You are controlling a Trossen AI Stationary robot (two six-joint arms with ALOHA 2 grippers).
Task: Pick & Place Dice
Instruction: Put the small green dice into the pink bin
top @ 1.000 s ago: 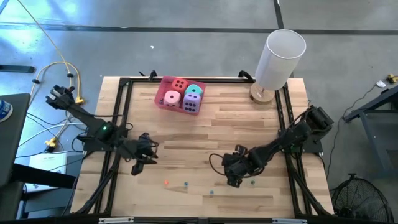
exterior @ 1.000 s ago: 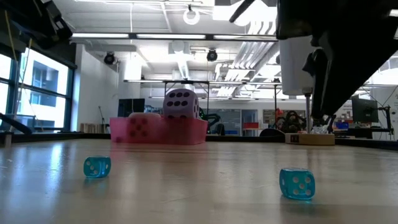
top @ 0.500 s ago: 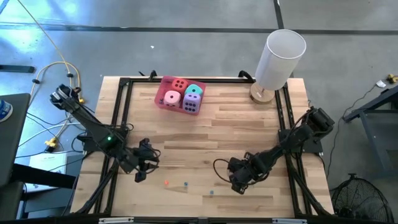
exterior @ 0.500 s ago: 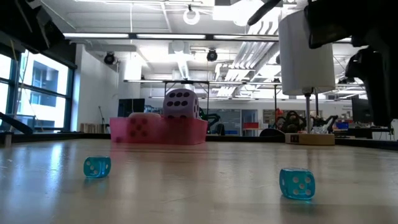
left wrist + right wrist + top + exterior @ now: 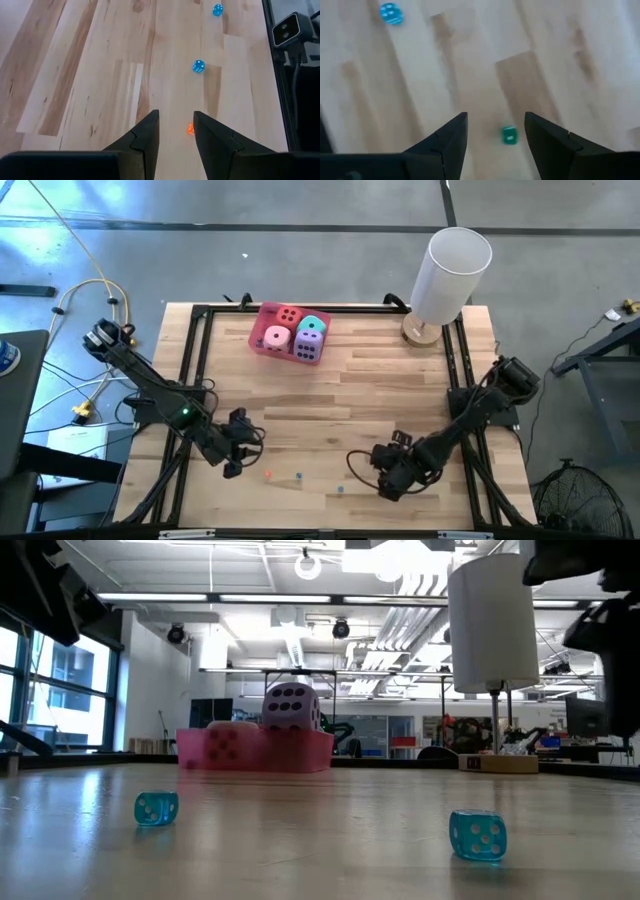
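the left end effector hangs low over the table with its fingers parted and nothing between them; a tiny orange die lies just ahead, near the inner edge of one fingertip. the right end effector is likewise open and empty, with a small green die on the wood in the gap ahead of its fingers. two translucent blue dice lie between the arms near the front edge.

these little cubes look hard, glossy and very light, so they will likely skid or flick away if pinched off-centre; take each across two opposite flat faces, fingertips nearly on the wood. the four big dice in the pink tray at the far edge look soft and matte. the table is pale, smooth planked wood; a white cylindrical lamp stands at its far right corner.
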